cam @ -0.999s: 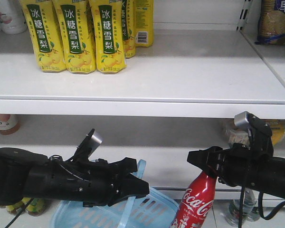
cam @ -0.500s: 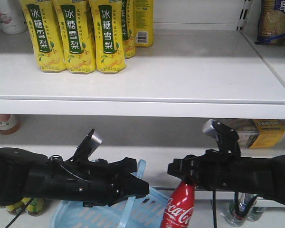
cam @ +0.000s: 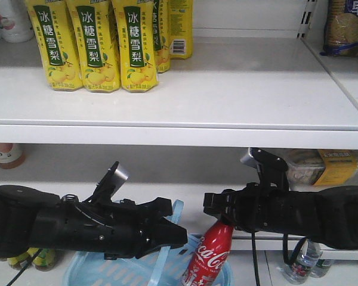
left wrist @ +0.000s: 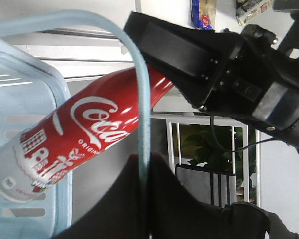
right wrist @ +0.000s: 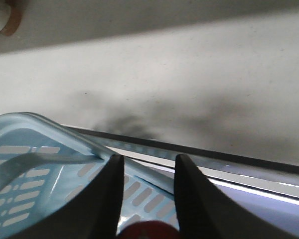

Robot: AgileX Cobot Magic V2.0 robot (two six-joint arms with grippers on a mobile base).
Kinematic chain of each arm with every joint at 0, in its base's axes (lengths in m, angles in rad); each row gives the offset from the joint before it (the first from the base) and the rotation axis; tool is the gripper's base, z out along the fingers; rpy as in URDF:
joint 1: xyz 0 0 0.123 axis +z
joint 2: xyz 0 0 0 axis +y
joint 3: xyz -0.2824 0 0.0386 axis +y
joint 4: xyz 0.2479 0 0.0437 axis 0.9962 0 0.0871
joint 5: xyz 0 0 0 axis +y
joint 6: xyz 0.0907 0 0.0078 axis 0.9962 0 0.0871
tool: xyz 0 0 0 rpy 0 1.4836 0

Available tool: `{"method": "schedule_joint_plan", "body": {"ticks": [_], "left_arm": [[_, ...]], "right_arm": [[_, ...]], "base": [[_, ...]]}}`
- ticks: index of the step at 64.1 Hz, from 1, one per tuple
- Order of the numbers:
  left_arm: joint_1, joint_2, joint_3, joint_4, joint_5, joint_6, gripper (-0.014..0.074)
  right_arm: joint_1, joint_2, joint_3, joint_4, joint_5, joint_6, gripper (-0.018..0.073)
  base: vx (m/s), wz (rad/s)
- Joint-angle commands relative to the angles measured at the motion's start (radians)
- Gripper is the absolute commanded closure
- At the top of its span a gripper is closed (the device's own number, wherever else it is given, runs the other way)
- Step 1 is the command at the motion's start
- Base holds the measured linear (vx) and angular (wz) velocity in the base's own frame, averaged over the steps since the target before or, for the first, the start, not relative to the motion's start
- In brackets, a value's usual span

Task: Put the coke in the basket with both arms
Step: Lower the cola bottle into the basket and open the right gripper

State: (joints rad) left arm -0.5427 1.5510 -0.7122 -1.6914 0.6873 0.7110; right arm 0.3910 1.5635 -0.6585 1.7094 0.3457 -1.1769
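Observation:
The coke is a slim red bottle that hangs tilted over the right rim of the light blue basket, its base low inside. My right gripper is shut on its neck. In the right wrist view the red top sits between the two black fingers. My left gripper is shut on the basket's strap handle. The left wrist view shows the strap pinched at the left gripper, with the coke crossing behind it and the right gripper on its neck.
Yellow drink bottles stand on the white upper shelf. The lower shelf holds packaged goods at right and a jar at left. Water bottles stand below right. A white wire rack shows behind the arms.
My right arm has moved left and down with the coke, bringing the bottle from beside the basket to over its right rim. The left arm has stayed still, but the basket has shifted a little.

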Motion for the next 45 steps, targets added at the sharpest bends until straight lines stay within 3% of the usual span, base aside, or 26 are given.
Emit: {"method": "schedule_joint_plan", "body": {"ticks": [1,28,45], "left_arm": [[-0.005,-0.044,-0.022,-0.093,0.050,0.005,0.0603],[-0.005,-0.044,-0.022,-0.093,0.050,0.005,0.0603],[-0.005,-0.044,-0.022,-0.093,0.050,0.005,0.0603]], "right_arm": [[0.000,-0.012,-0.046,0.076,0.094,0.009,0.0522],[0.000,0.033,-0.049,0.074,0.148,0.010,0.0230],[-0.001,0.033,-0.049,0.031,0.200,-0.007,0.0211]], "base": [[0.00,0.00],[0.00,0.00],[0.00,0.00]]}}
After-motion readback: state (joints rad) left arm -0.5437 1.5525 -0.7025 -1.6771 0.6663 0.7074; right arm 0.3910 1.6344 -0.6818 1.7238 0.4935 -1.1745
